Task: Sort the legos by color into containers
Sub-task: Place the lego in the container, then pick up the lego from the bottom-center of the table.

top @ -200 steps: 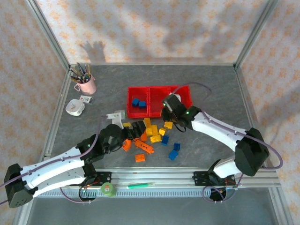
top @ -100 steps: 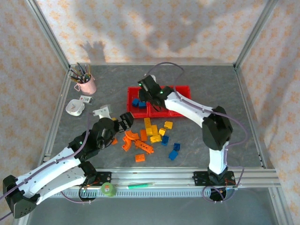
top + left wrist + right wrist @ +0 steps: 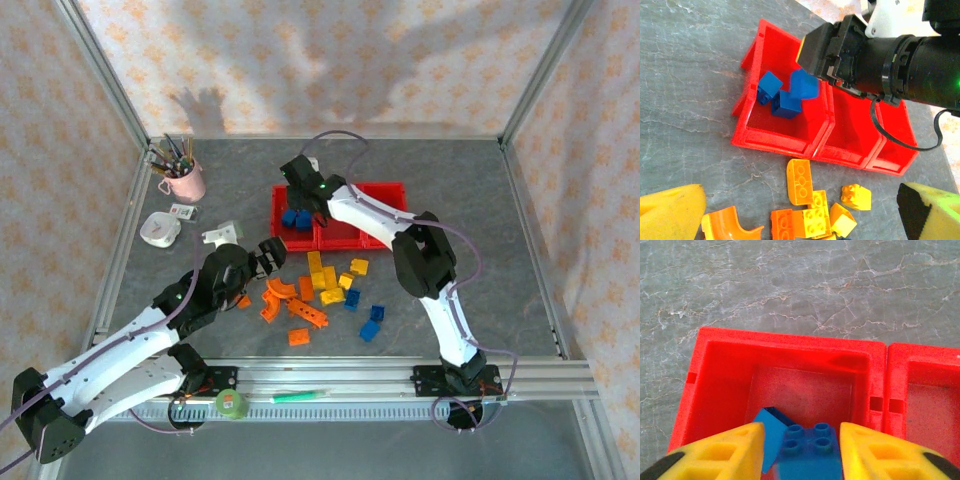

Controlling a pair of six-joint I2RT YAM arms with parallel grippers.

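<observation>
– Where our right pincer (image 3: 801, 429) hangs over the containers (image 3: 395, 212), do we have anything gripped?
– No. We see its jaws parted wider than the blue brick (image 3: 810, 452) between them, and the brick looks loose above the left bin (image 3: 785, 337). Two more blue bricks (image 3: 785, 104) lie inside that bin.
– And our left pincer (image 3: 268, 252)?
– Spread wide and bare, held high beside the orange and yellow legos (image 3: 318, 285) on the table (image 3: 450, 180). Blue strays (image 3: 372, 322) lie to their right.
</observation>
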